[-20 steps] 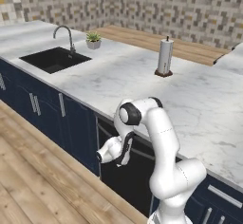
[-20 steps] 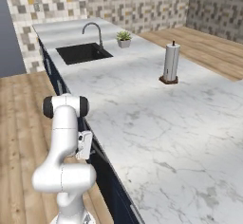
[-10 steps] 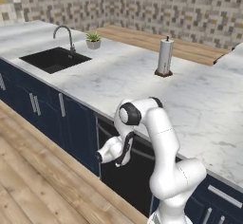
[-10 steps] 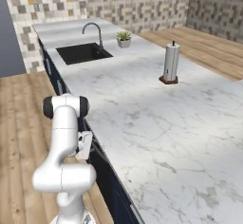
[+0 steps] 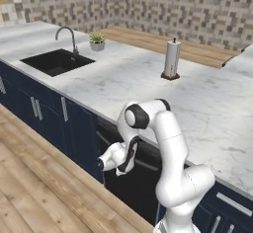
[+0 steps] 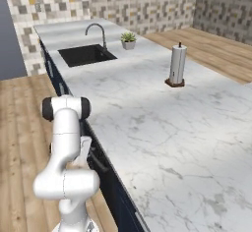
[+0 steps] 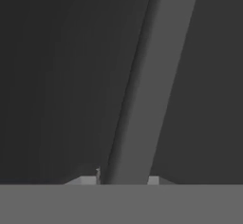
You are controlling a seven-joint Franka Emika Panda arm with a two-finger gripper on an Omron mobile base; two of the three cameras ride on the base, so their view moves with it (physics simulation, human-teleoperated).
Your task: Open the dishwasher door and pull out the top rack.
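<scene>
claw (image 5: 129,159) closed since; hand view: handle (image 7: 147,85) gripped.

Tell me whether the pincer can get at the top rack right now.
Probably not yet. The wide flat black dishwasher door looks barely ajar, so any rack sits behind it. The pincer is closed on the door's long thin dark bar handle.

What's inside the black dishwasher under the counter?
Nothing inside can be seen: the dishwasher door is barely ajar, so it covers any racks. Visible is its black front with the bar handle, and the gripper closed on that handle.
</scene>
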